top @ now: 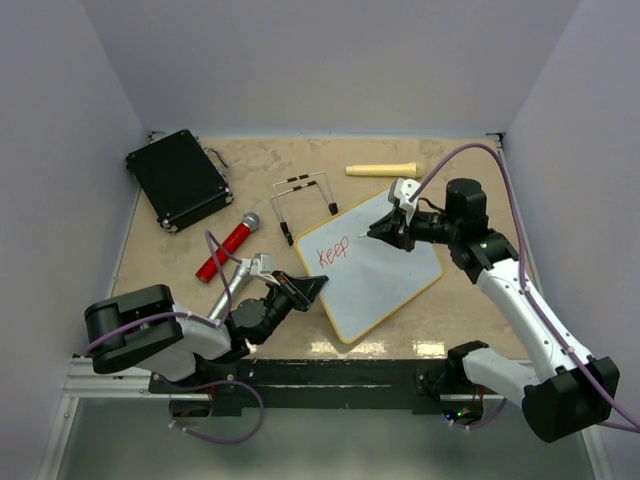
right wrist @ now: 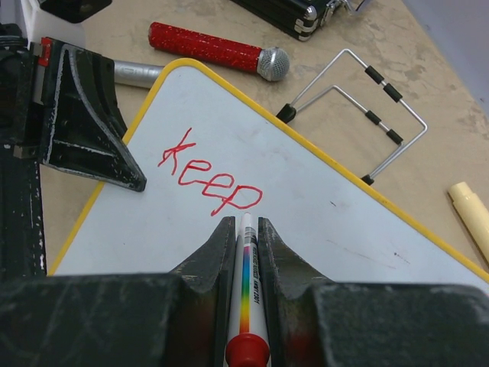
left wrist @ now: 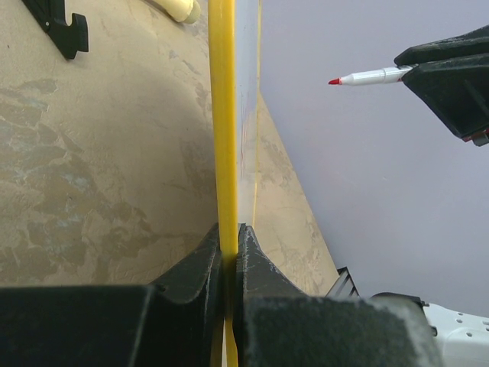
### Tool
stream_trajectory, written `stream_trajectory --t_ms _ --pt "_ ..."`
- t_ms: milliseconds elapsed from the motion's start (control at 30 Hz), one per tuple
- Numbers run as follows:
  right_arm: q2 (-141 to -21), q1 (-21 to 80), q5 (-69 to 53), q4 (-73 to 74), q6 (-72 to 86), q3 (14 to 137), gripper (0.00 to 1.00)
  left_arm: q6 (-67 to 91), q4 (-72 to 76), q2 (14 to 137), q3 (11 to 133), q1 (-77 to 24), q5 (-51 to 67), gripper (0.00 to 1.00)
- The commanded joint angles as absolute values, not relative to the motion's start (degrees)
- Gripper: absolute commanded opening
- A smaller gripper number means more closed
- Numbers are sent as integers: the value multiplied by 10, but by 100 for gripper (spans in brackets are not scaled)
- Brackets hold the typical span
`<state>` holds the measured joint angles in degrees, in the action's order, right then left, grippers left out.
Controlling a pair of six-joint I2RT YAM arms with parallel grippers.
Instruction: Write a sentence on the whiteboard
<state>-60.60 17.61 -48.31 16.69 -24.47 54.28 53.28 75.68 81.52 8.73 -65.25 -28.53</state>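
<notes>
With left gripper (top: 308,287) clamped on the yellow frame of the whiteboard (top: 390,280), askew at middle of the table (top: 160,262); in red near its left corner, only "Keep" of the sentence (top: 334,250); with right gripper (top: 384,233) closed around a marker (right wrist: 246,298), tip lifted off the board

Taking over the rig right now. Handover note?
Left pincer: shut on the near-left edge of the whiteboard, which lies at an angle on the table.
Right pincer: shut on a red marker. Its tip is just past the last letter and looks lifted off the surface.
Done: the sentence reads only "Keep", in red.
Left: every word after that. The rest of the board is blank.
</notes>
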Motion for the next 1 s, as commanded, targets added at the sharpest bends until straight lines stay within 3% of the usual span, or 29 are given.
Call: stream_trajectory --t_ms 0,433,967 --pt "-587 170 -508 142 -242 531 0 489 813 809 78 -652 -270 0" --pt "-581 137 -540 144 -246 521 0 485 804 802 79 -652 -265 0" --pt "-615 135 -484 129 -254 525 0 487 795 782 71 -650 -269 0"
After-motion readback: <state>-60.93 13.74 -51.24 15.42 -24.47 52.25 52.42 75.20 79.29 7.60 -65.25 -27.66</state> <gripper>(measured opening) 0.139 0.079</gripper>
